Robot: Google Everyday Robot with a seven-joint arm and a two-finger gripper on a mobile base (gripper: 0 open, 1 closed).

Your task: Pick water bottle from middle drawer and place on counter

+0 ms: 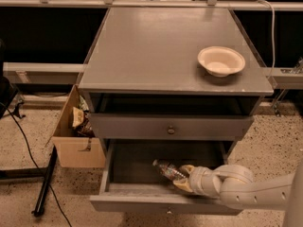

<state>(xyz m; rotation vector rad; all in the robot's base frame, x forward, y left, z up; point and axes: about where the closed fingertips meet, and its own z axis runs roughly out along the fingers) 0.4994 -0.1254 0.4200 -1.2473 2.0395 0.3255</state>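
I see my gripper (182, 179) reaching into the open middle drawer (132, 163), at its front right part, with the pale arm (246, 191) coming in from the lower right. It is closed around one end of the water bottle (164, 168), which lies tilted over the dark drawer floor, its free end pointing up and left. Above, the drawer with the round knob (171, 130) sits partly open. On the desk (151, 51), a cream bowl (220, 60) stands near the right edge. A cardboard box (75, 150) rests on the floor just left of the cabinet.
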